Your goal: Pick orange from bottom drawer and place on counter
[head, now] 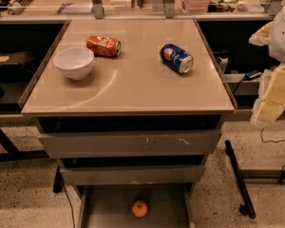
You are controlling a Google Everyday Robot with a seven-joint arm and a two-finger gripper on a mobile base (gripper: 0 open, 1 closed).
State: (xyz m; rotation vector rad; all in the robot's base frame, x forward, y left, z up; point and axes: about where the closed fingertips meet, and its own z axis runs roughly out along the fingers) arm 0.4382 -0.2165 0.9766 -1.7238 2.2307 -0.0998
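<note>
The orange (139, 208) lies on the flat grey floor of the open bottom drawer (104, 208), near the middle, at the bottom of the view. The beige counter (133, 84) with its thin metal rim stands above it on the grey cabinet. My gripper (274, 96), pale yellow, hangs at the right edge of the view, to the right of the counter and well above and right of the orange. It holds nothing that I can see.
On the counter are a white bowl (74, 62), an orange-red soda can (103, 46) and a blue can on its side (176, 58). Two wider grey drawers (130, 144) sit above the bottom one. A black pole (240, 179) leans at the right.
</note>
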